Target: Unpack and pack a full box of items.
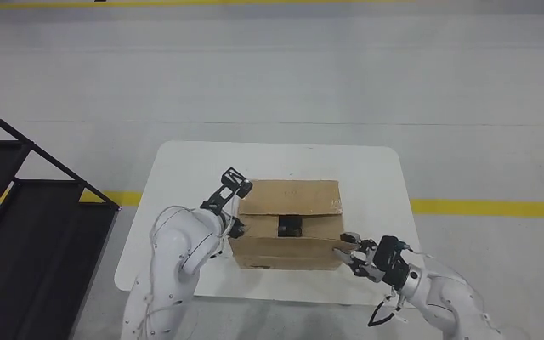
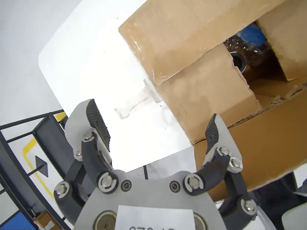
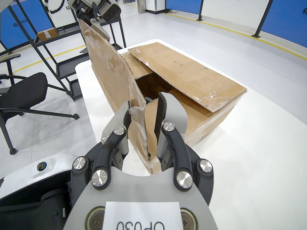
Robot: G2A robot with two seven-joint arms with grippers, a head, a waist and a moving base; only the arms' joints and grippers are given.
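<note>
A brown cardboard box [image 1: 289, 223] stands in the middle of the white table [image 1: 365, 170]. Its far long flap [image 3: 187, 75] lies down over the top; the near long flap [image 3: 110, 65] is raised upright. My right gripper [image 3: 144, 116] is partly open around the near flap's end at the box's right front corner [image 1: 348, 246]. My left gripper [image 2: 156, 125] is open at the box's left end [image 1: 235, 183], its fingers beside the flap's other end [image 3: 96, 22]. Through the gap I see dark items [image 2: 239, 60] and something blue [image 2: 251, 34] inside.
A strip of clear tape [image 2: 134, 106] trails from the box's left corner onto the table. A black metal rack [image 1: 42, 221] stands left of the table with a small carton [image 3: 46, 34] on it. An office chair [image 3: 21, 92] sits near the table's front left.
</note>
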